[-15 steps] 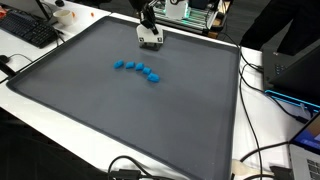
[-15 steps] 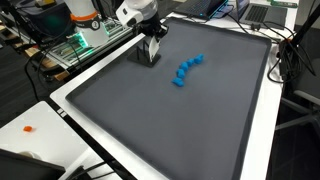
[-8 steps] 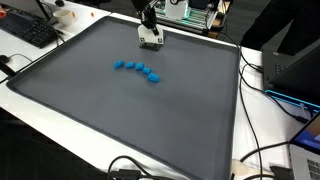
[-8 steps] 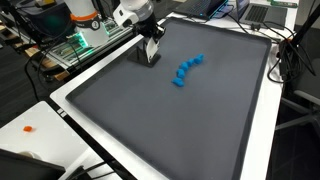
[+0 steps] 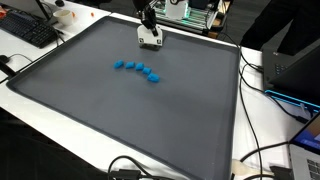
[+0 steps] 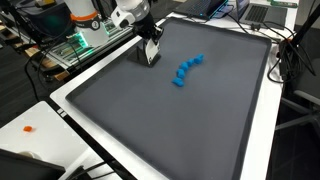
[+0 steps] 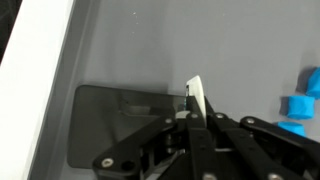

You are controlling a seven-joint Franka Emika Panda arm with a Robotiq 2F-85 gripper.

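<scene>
My gripper (image 5: 150, 38) hangs at the far edge of a dark grey mat (image 5: 120, 115), its tips close to the surface. In the wrist view the jaws (image 7: 197, 112) are shut on a thin white flat piece (image 7: 196, 95) that stands on edge between them. In both exterior views the piece shows as a small white block (image 5: 150, 42) at the fingertips (image 6: 151, 55). A curved row of several small blue pieces (image 5: 140, 69) lies on the mat apart from the gripper. It also shows in an exterior view (image 6: 186, 70) and at the right edge of the wrist view (image 7: 300, 100).
The mat (image 6: 170, 125) lies on a white table. A black keyboard (image 5: 28, 30) is off one corner. Cables (image 5: 270, 150) and a dark box (image 5: 295, 65) lie along one side. Green-lit electronics (image 6: 80, 45) stand behind the arm. A tiny orange bit (image 6: 28, 128) lies on the table.
The wrist has shifted very slightly at the mat's edge; the white piece stays pinched and the blue pieces have not moved.
</scene>
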